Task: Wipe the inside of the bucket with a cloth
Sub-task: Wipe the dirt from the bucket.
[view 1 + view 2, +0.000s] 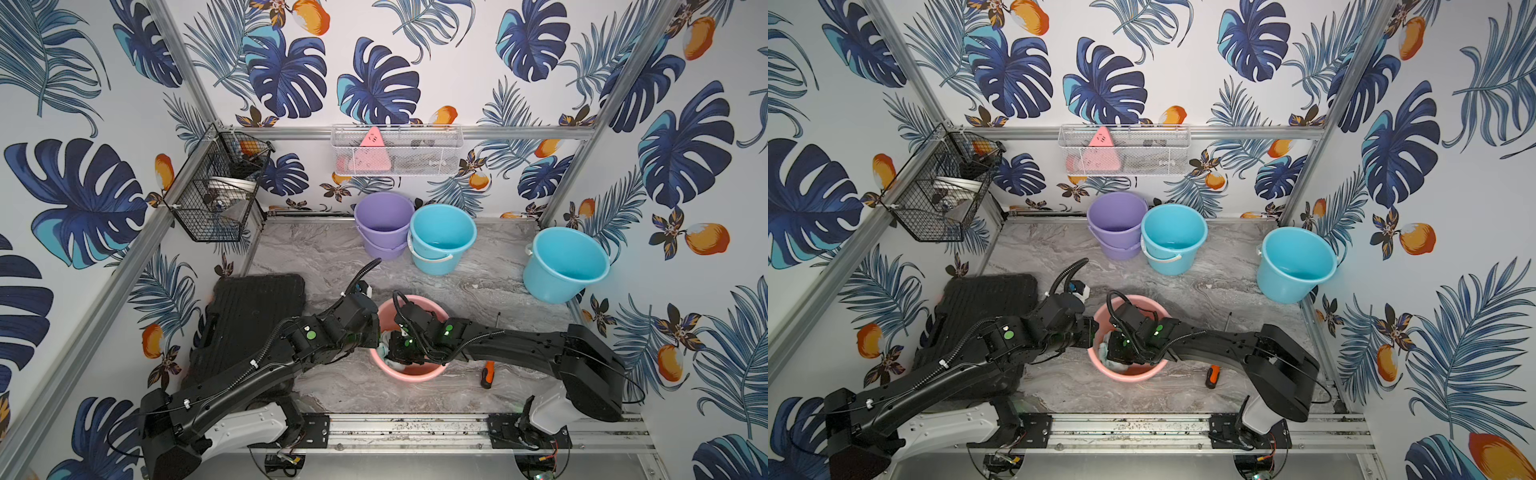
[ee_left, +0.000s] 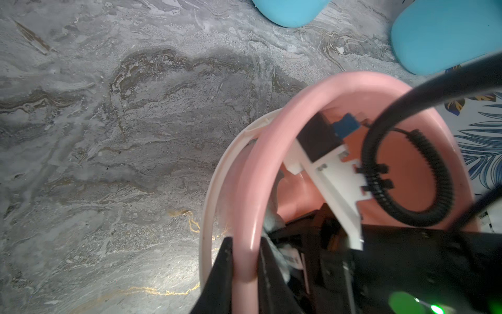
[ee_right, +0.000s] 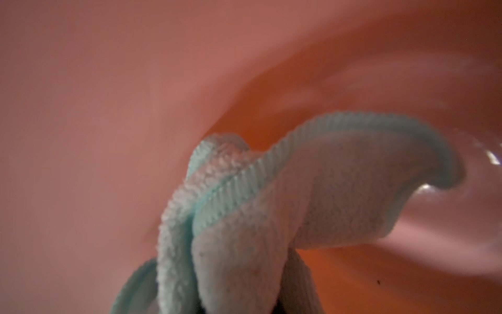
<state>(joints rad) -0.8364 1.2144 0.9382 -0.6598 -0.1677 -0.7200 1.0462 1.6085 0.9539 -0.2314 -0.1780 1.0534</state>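
A pink bucket (image 1: 415,376) (image 1: 1128,376) stands upright at the middle of the marble floor. My left gripper (image 2: 245,252) (image 1: 373,332) is shut on its rim (image 2: 254,185), one finger outside the wall and one inside. My right gripper (image 1: 400,352) reaches down inside the bucket and is shut on the cloth (image 3: 298,195), a bunched pale mint microfibre. The cloth presses against the pink inner wall (image 3: 108,81) low down near the bottom. In both top views only scraps of cloth (image 1: 391,362) (image 1: 1115,365) show beneath the right wrist. The right fingers are buried in the cloth.
Stacked purple buckets (image 1: 384,224) and a blue bucket (image 1: 442,239) stand at the back, another blue bucket (image 1: 565,264) at the right wall. A black case (image 1: 253,320) lies on the left. An orange-handled screwdriver (image 1: 487,374) lies right of the pink bucket. Wire baskets (image 1: 216,187) hang on the walls.
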